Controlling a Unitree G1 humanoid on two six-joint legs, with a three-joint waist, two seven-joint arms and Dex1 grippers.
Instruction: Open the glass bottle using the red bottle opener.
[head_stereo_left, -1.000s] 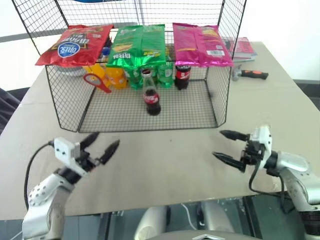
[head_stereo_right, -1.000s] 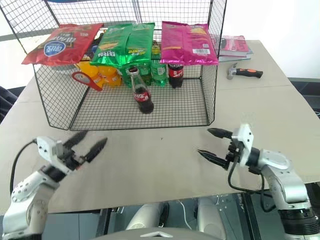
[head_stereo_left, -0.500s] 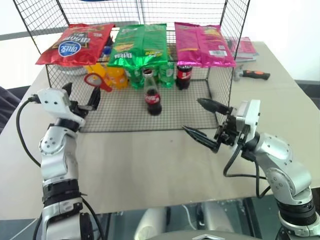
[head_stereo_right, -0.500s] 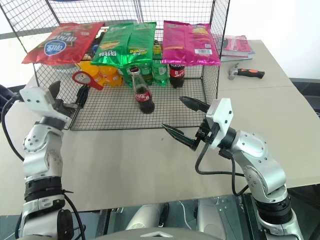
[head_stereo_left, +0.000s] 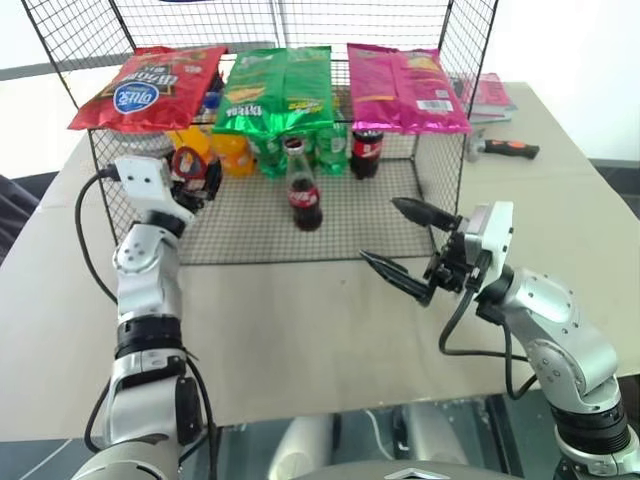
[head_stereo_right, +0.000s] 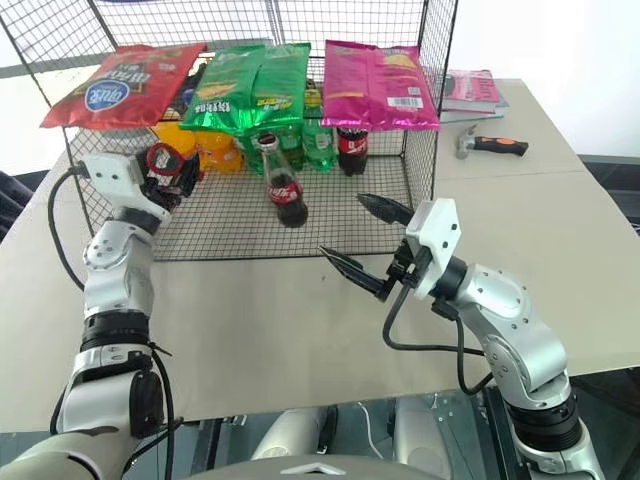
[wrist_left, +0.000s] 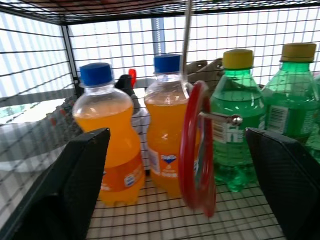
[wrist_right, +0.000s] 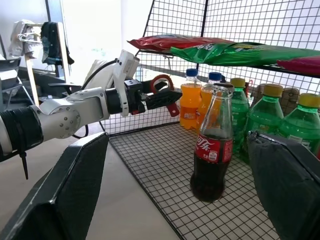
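The glass bottle (head_stereo_left: 304, 195) stands upright on the wire floor of the rack, with dark liquid, a red label and a cap on its narrow neck. The red bottle opener (wrist_left: 196, 150) hangs by its oval loop from a metal hook at the rack's left side. My left gripper (head_stereo_left: 195, 172) reaches into the rack, open, one finger on each side of the loop and apart from it. My right gripper (head_stereo_left: 380, 230) hovers open and empty in front of the rack, to the right of the glass bottle.
The wire rack (head_stereo_left: 440, 190) carries red, green and pink chip bags on top. Orange soda bottles (wrist_left: 112, 145), green bottles (wrist_left: 235, 115) and a plastic cola bottle (head_stereo_left: 366, 152) line its back. A hammer (head_stereo_left: 500, 149) and books (head_stereo_left: 490, 95) lie to the right.
My left arm rose and reached forward into the rack until its fingers flanked the opener, and they narrowed a little. My right gripper rose and moved left, then held still.
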